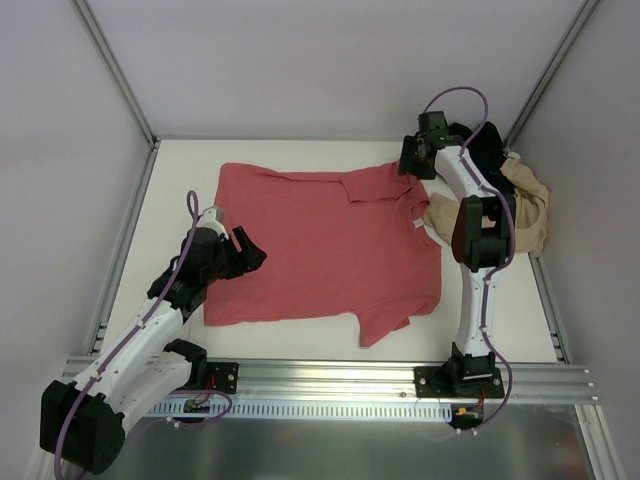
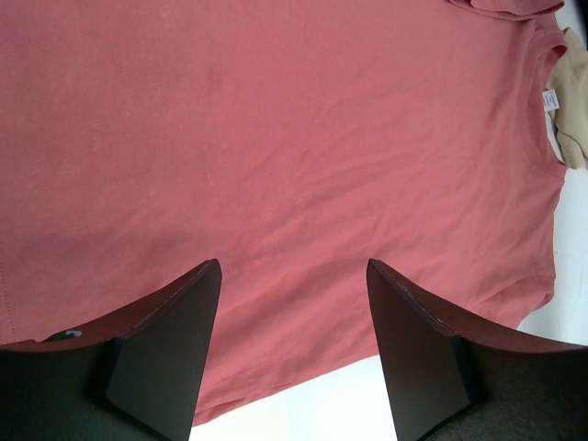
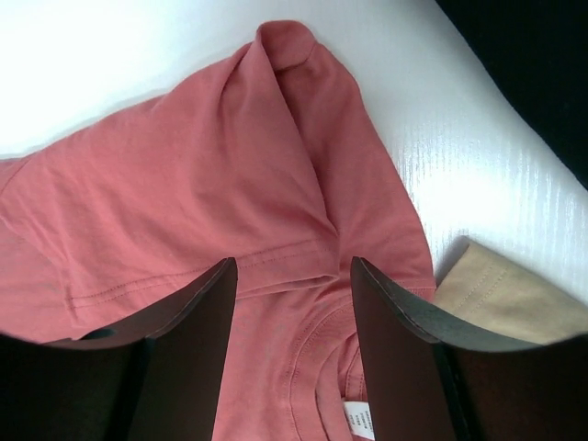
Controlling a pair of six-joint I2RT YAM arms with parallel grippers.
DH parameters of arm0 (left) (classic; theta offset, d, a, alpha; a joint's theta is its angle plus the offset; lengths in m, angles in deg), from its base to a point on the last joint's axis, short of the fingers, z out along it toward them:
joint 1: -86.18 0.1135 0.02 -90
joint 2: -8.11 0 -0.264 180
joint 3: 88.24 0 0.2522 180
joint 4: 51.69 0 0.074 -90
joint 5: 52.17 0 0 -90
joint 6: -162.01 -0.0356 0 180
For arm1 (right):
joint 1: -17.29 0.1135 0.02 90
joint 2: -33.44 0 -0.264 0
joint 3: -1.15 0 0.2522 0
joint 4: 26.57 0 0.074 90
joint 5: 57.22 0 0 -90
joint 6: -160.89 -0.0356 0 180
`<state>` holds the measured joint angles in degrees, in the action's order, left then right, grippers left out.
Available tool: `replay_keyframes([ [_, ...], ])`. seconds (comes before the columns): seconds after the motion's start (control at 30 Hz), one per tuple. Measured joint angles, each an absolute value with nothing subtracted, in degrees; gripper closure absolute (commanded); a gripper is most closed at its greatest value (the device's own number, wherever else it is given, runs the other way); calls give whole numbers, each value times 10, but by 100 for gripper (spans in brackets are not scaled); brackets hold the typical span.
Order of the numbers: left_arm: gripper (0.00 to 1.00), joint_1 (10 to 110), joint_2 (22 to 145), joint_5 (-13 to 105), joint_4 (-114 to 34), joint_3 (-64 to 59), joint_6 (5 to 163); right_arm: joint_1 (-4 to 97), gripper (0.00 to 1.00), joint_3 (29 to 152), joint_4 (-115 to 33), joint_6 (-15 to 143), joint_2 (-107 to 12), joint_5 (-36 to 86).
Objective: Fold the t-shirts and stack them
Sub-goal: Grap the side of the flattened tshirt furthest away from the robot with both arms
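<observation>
The coral-red t-shirt (image 1: 320, 250) lies spread flat at the middle of the white tabletop (image 1: 175, 190). Its hem is toward 9 o'clock and its collar toward 3 o'clock. One sleeve sticks out at 5 o'clock, and the other is folded back onto the body near 1 o'clock. A small white label (image 1: 418, 228) shows inside the collar.

The left gripper (image 1: 245, 255) sits at the shirt's 9 o'clock edge, over the hem. In the left wrist view the left gripper (image 2: 294, 266) has its jaws spread wide, with red cloth and a strip of white table showing between them. The fingers hover clear of the cloth.

The right gripper (image 1: 412, 160) is at the shirt's 1 o'clock corner. In the right wrist view the right gripper (image 3: 293, 262) also has its jaws spread, above the folded sleeve seam just beside the collar, and they pinch nothing.

The beige t-shirt (image 1: 530, 210) lies crumpled at 3 o'clock, right beside the red collar and partly under the right arm. The black t-shirt (image 1: 487, 145) is bunched at 2 o'clock in the far corner, behind the beige one
</observation>
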<state>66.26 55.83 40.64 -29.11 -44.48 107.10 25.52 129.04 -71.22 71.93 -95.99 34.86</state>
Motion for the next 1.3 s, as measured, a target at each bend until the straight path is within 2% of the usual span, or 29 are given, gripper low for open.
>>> replay_keyframes([
  [0.97, 34, 663, 558, 406, -291, -445, 1070, 255, 46, 1274, -723, 717, -984, 350],
  [1.07, 35, 663, 559, 406, -291, -445, 1070, 255, 56, 1267, -723, 717, -985, 350],
  [1.1, 35, 663, 559, 406, -291, -445, 1070, 255, 68, 1266, -723, 717, -986, 350],
  [1.17, 35, 663, 559, 406, -291, -445, 1070, 255, 81, 1266, -723, 716, -987, 350],
  [1.2, 35, 663, 559, 406, -291, -445, 1070, 255, 92, 1266, -723, 714, -987, 350],
  [1.23, 35, 663, 558, 406, -291, -445, 1070, 255, 97, 1266, -723, 715, -988, 350],
  [1.3, 35, 663, 559, 406, -291, -445, 1070, 255, 99, 1266, -722, 713, -991, 350],
])
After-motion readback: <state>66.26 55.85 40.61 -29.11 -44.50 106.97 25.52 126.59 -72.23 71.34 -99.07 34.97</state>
